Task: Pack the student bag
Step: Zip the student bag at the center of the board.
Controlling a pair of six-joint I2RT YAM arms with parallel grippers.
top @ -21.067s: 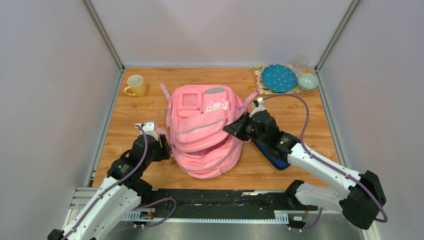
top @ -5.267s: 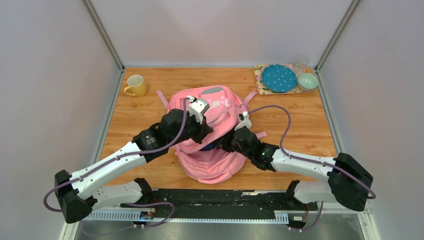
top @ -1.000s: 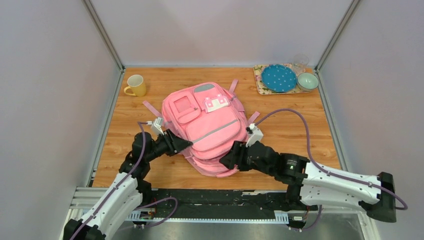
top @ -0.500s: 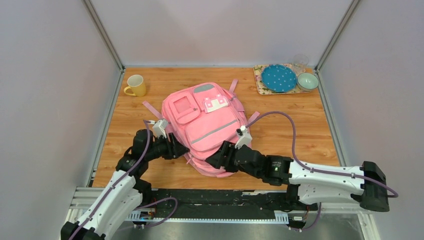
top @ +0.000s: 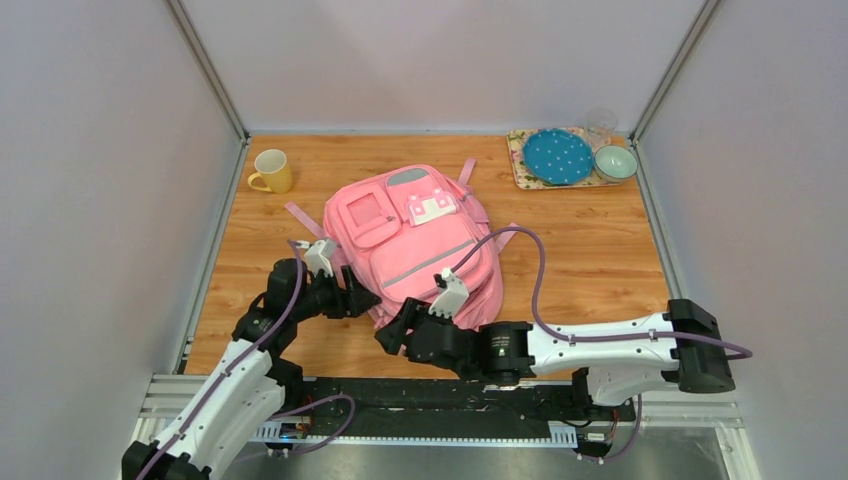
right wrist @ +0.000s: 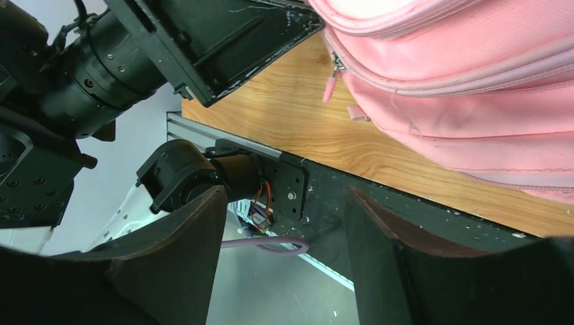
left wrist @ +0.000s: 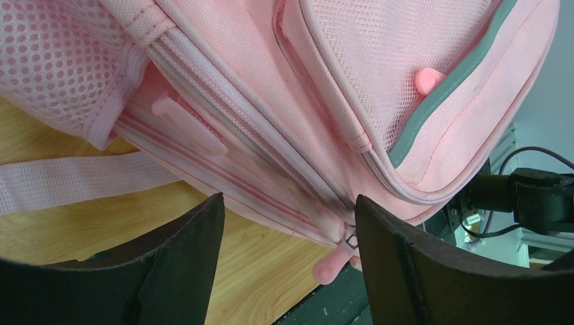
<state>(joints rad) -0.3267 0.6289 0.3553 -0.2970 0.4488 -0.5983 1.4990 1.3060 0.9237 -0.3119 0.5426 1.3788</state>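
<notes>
The pink student bag (top: 415, 245) lies flat on the wooden table, front pockets up and zipped. My left gripper (top: 364, 300) is at its near-left edge, open. In the left wrist view the jaws (left wrist: 288, 230) stand wide, and a pink zip pull (left wrist: 332, 265) hangs loose between them, close to the right finger. My right gripper (top: 388, 341) hovers at the table's front edge, just below the bag's near corner. It is open with nothing between its fingers (right wrist: 281, 230), and the bag (right wrist: 460, 74) lies to its upper right.
A yellow mug (top: 272, 171) stands at the back left. A patterned tray (top: 520, 160) at the back right carries a blue plate (top: 557, 156), a green bowl (top: 615, 162) and a glass (top: 600, 122). The black base rail (top: 330, 393) runs along the front edge.
My left gripper has opened and let go of the zip pull. The right arm has swung left along the bag's near edge to the front of the table.
</notes>
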